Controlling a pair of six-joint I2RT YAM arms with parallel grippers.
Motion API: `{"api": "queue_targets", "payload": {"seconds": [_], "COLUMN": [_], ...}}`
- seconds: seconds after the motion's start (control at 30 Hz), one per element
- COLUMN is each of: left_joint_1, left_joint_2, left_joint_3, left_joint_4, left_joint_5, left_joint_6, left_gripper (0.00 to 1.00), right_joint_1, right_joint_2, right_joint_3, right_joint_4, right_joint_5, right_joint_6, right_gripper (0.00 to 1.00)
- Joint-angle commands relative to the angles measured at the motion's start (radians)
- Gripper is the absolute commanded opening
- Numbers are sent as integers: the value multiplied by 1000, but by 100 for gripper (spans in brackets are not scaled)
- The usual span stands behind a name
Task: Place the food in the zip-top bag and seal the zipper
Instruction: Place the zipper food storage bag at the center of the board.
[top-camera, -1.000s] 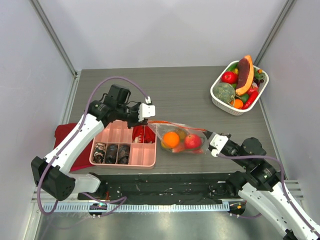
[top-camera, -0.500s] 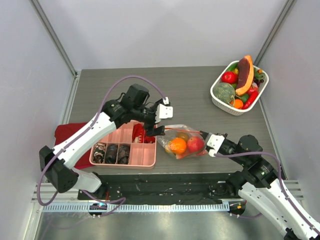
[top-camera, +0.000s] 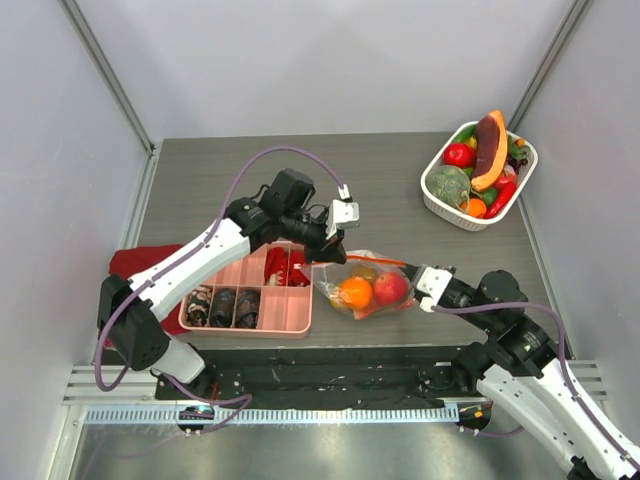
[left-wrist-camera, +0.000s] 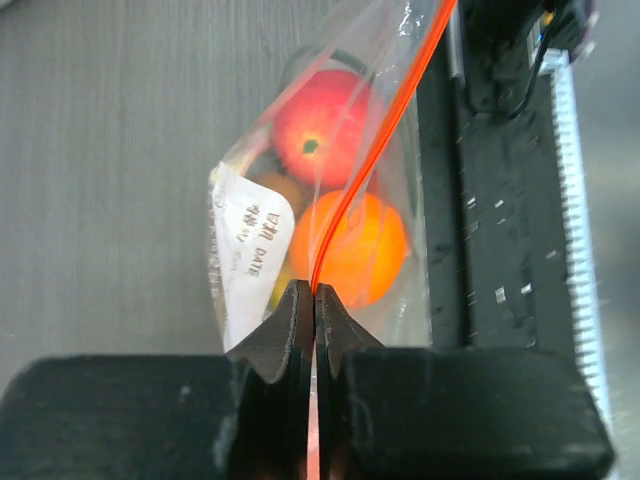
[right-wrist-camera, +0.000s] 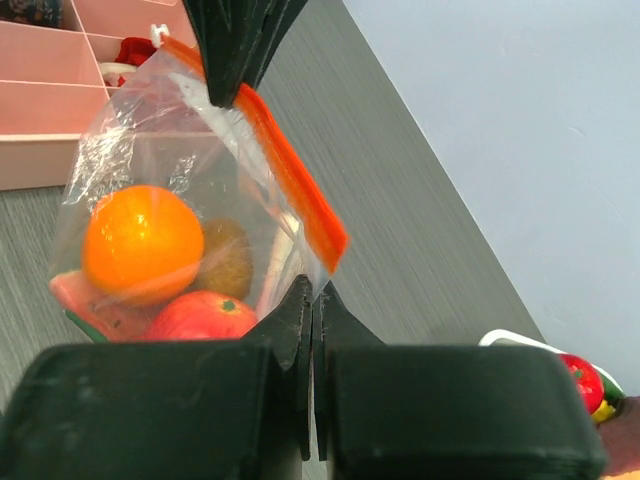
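Observation:
The clear zip-top bag hangs just above the table between both arms. It holds food: an orange, a red apple-like fruit and a brownish piece. The orange-red zipper runs taut along its top. My left gripper is shut partway along the zipper, and the strip enters its jaws. My right gripper is shut on the bag's right corner, pinching clear plastic just under the zipper's end. In the left wrist view the zipper looks like one thin line.
A pink compartment tray with dark lumps and red pieces lies left of the bag, partly on a red cloth. A white oval basket of more toy produce stands at the back right. The table's near edge is a black rail.
My left gripper let go of the zipper, moved right toward the bag's middle and shut on the strip again. The bag shifted slightly. The right gripper kept its hold.

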Motion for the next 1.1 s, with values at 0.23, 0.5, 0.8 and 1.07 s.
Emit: {"api": "queue_targets", "payload": {"seconds": [0.23, 0.5, 0.8, 1.07], "left_joint_1": [85, 96, -74, -208], "left_joint_2": [185, 376, 315, 328], "left_joint_3": [391, 671, 356, 180], "left_joint_4": [-93, -139, -44, -26], "left_joint_5": [5, -179, -243, -231], "left_joint_6": [-172, -141, -118, -271], "left_gripper": [0, 0, 0, 0], "right_joint_1": [-3, -41, -54, -100], "right_joint_2": [66, 121, 130, 135], "right_joint_3": [98, 259, 281, 284], "right_joint_4": [74, 99, 73, 4], "right_joint_5": [128, 211, 355, 367], "right_joint_6": [248, 465, 491, 566], "right_gripper": [78, 100, 100, 100]}}
